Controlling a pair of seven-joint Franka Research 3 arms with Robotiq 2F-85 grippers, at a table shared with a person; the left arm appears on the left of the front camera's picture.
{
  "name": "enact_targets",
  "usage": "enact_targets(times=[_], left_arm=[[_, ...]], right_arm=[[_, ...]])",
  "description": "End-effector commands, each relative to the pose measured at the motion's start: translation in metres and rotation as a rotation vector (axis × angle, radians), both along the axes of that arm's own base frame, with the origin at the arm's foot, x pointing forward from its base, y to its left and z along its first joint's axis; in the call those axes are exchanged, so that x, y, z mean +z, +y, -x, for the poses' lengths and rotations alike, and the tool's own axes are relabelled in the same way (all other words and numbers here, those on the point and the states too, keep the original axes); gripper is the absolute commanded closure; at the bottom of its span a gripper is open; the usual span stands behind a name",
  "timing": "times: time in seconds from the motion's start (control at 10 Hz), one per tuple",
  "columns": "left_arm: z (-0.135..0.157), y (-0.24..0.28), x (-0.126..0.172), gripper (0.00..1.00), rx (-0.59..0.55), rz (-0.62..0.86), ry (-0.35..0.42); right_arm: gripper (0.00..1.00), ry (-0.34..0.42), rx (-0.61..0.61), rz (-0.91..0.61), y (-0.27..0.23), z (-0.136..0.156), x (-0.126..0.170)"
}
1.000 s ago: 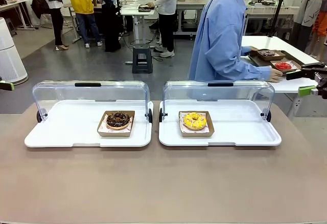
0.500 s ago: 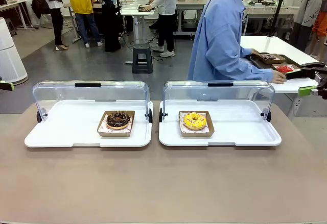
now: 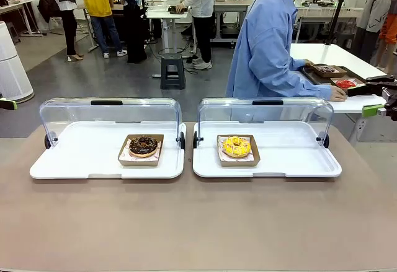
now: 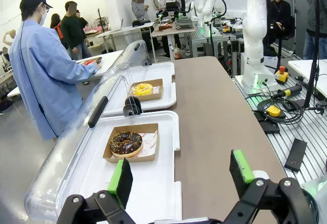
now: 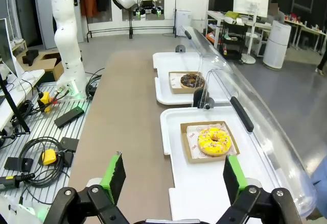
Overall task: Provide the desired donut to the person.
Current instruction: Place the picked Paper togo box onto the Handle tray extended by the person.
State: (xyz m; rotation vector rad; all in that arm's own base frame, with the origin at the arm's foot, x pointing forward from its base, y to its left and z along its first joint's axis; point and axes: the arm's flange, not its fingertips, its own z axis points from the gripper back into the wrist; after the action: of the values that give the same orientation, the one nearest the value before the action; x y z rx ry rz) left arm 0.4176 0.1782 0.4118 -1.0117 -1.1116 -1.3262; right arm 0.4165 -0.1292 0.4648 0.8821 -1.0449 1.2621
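At the left edge of the front frame you see a green-padded tip of your left gripper [image 3: 7, 104], held clear of the table [image 3: 198, 222]. In its wrist view the left gripper [image 4: 181, 175] has its jaws spread wide with nothing between them, hovering over the near edge of a tray.

Left of centre, the white tray [image 3: 74, 160] under a raised clear lid [image 3: 108, 114] holds 1 chocolate donut [image 3: 143, 145] in a cardboard box. Right of centre, the second tray [image 3: 291, 154] holds 1 yellow donut [image 3: 236, 146], also boxed.

The person [image 3: 267, 43] stands upper right, turned toward a side table, one hand [image 3: 337, 92] resting on it.

Far right, your right gripper [image 3: 379, 98] is parked; its wrist view shows the right gripper [image 5: 172, 172] wide open and empty.
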Motion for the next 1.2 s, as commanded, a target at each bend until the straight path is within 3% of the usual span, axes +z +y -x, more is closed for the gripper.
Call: enact_targets(times=[0.0, 1.1], left_arm=[[-0.0011, -0.0009, 0.0026, 0.00, 0.022, 0.005, 0.004], [-0.0011, -0.0009, 0.0026, 0.00, 0.022, 0.005, 0.004]], right_arm=[[0.00, -0.015, 0.005, -0.002, -0.0014, 0.0009, -0.0004], [0.00, -0.015, 0.005, -0.002, -0.0014, 0.0009, -0.0004]])
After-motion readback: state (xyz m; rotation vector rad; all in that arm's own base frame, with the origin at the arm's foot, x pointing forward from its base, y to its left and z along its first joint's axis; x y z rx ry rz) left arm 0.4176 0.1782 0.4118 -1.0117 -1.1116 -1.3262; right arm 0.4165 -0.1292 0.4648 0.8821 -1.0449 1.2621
